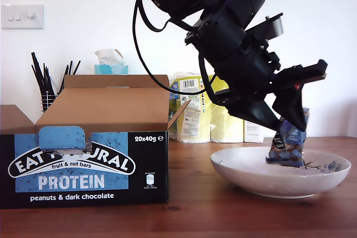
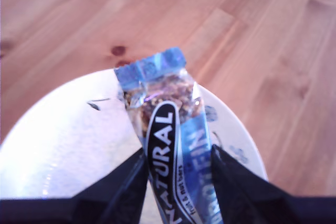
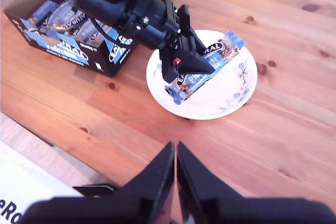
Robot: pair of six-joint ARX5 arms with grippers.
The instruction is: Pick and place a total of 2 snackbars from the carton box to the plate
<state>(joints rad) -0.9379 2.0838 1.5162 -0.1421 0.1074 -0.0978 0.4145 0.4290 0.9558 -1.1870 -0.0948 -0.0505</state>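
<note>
- Our first gripper (image 1: 290, 137) is clamped on a bar (image 1: 287, 146) and hangs over the plate (image 1: 245, 172) at the lower right of the exterior view; the bar stands nearly upright, its lower end at or just above the plate's floor; we cannot tell whether it touches.
- In the first wrist view the bar (image 2: 170, 145) runs out between the two dark jaws, held across its width around its middle; one end, with its crimped blue seal, points out over the white plate (image 2: 63, 145).
- Our second gripper (image 3: 176, 174) holds nothing; its jaws are pressed together, well away from the plate (image 3: 239, 95), above bare table (image 3: 294, 145).
- The box (image 1: 83, 165) sits at the lower left of the exterior view, flaps open; the second wrist view shows more bars (image 3: 68, 22) lying packed inside it.
- We judge the bar light and fairly stiff, but its foil wrapper looks slick and crinkly; a grip across the flat middle seems safer than one on the thin sealed ends, which could slide or fold.
- The plate is ceramic and shallow; we judge a gentle let-go, low down, would keep the bar from skidding over the rim.
</note>
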